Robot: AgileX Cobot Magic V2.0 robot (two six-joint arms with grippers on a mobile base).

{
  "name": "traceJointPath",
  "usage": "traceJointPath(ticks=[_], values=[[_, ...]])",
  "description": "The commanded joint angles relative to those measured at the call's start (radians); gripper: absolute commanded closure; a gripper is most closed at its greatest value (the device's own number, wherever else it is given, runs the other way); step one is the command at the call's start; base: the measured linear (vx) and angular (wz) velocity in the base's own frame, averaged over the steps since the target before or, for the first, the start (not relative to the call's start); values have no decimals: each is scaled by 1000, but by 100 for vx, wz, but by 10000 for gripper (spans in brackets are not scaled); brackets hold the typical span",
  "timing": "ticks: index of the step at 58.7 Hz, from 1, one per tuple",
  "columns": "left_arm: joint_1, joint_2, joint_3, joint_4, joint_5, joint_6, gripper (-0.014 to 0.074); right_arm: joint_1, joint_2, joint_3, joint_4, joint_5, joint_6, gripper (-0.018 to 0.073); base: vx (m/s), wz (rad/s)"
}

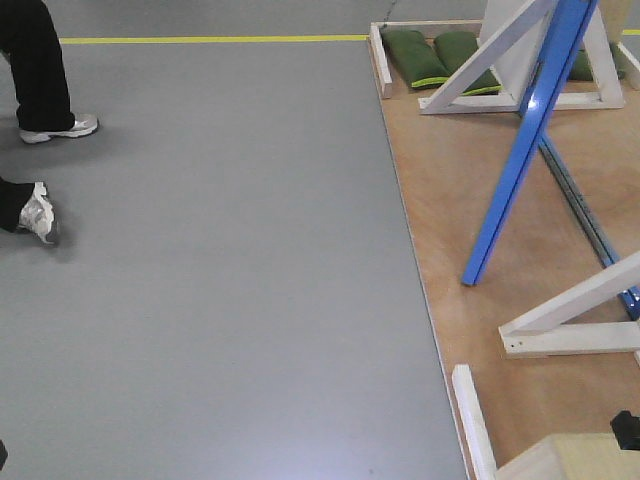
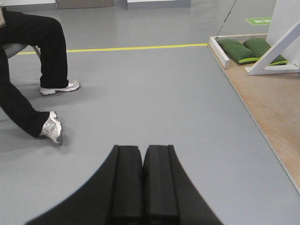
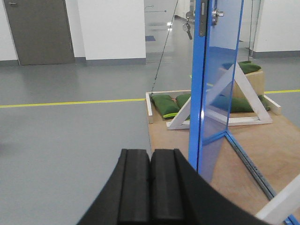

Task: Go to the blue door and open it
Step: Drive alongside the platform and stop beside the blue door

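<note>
Left claw [image 2: 142,187] and right claw [image 3: 150,187] both closed, empty, pointing forward.

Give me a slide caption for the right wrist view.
Shut right pincer before the blue door, seen nearly edge-on, on a plywood platform with green sandbags.

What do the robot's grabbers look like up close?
Both look alike. The left gripper and right gripper are matte black, each with two blocky, flat-fronted fingers rising from a wide, curved black base. No cables or markings show.

The blue door [image 3: 216,84] is glossy bright blue. The floor [image 1: 220,260] is plain grey with a yellow line [image 1: 200,39]; the sandbags [image 1: 412,55] are dark green, lime-edged.
</note>
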State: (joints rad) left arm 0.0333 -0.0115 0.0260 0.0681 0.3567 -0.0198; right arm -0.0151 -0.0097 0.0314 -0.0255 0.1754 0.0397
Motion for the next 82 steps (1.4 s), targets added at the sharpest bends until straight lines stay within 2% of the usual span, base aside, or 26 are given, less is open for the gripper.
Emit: traceJointPath(ticks=[1,82], values=[[-2,-16,-19,-3,-82,-7,524,2,-18,1,-4,-84,-4,551,47,-2],[-2,-16,-19,-3,-83,-7,524,2,-18,1,-4,-84,-4,551,40,-1]])
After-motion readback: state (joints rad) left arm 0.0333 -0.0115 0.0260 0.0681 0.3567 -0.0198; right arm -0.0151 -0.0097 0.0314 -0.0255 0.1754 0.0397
